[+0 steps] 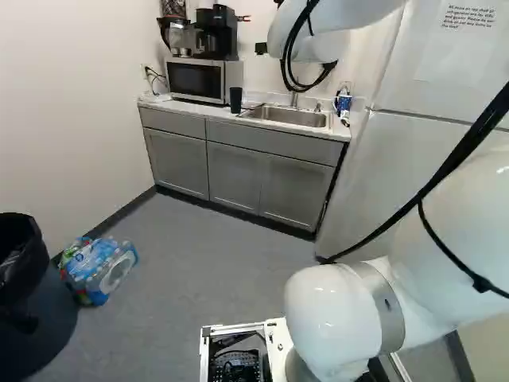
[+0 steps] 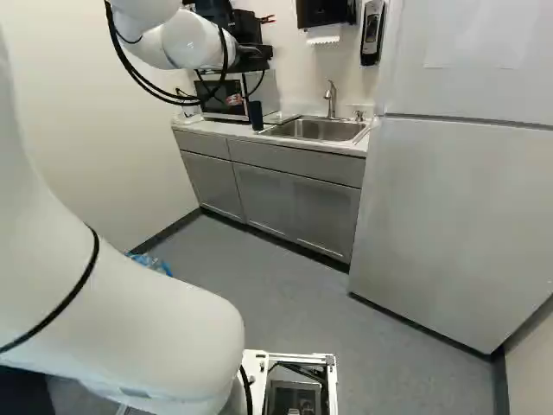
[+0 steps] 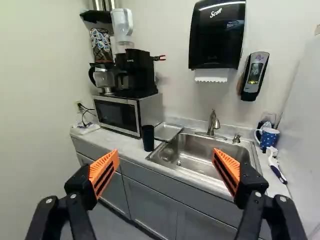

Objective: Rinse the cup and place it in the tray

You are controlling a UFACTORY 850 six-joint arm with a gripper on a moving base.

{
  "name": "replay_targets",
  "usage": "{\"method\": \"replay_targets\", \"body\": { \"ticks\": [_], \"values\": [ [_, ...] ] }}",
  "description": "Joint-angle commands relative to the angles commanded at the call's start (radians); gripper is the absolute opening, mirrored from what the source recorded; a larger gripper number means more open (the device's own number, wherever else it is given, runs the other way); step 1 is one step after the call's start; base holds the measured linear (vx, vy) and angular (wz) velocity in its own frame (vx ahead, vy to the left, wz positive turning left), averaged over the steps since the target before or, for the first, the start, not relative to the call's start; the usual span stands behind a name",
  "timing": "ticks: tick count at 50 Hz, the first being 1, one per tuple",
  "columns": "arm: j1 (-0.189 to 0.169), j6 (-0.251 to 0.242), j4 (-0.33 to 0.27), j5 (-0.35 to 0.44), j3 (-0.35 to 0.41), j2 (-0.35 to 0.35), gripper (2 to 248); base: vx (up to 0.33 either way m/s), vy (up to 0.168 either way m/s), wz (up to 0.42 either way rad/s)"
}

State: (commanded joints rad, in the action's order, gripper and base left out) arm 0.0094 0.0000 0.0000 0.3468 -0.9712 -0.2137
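Black cup point(image 3: 148, 138) upright on counter point(image 3: 126, 145), left of sink point(image 3: 210, 145); gripper point(image 3: 165, 154) apart, empty. Grasping, rinsing, placing in tray point(image 3: 168, 131) all left.

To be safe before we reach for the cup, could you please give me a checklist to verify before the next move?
1. Gripper open: ok.
2. Black cup upright on the countertop: ok.
3. Metal tray beside the sink, with nothing visible in it: ok.
4. Cup between the gripper's fingers, ready to grasp: not ok, it stands ahead of them.
5. Faucet running: not ok, no stream shows.
6. Cup's inside empty: cannot tell.
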Motion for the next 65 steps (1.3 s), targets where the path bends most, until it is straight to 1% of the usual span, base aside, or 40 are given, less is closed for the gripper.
{"method": "replay_targets", "body": {
  "ticks": [65],
  "values": [
    [0.0,0.0,0.0,0.0,0.0,0.0,247,0.126,-0.001,-0.016]
  ]
}}
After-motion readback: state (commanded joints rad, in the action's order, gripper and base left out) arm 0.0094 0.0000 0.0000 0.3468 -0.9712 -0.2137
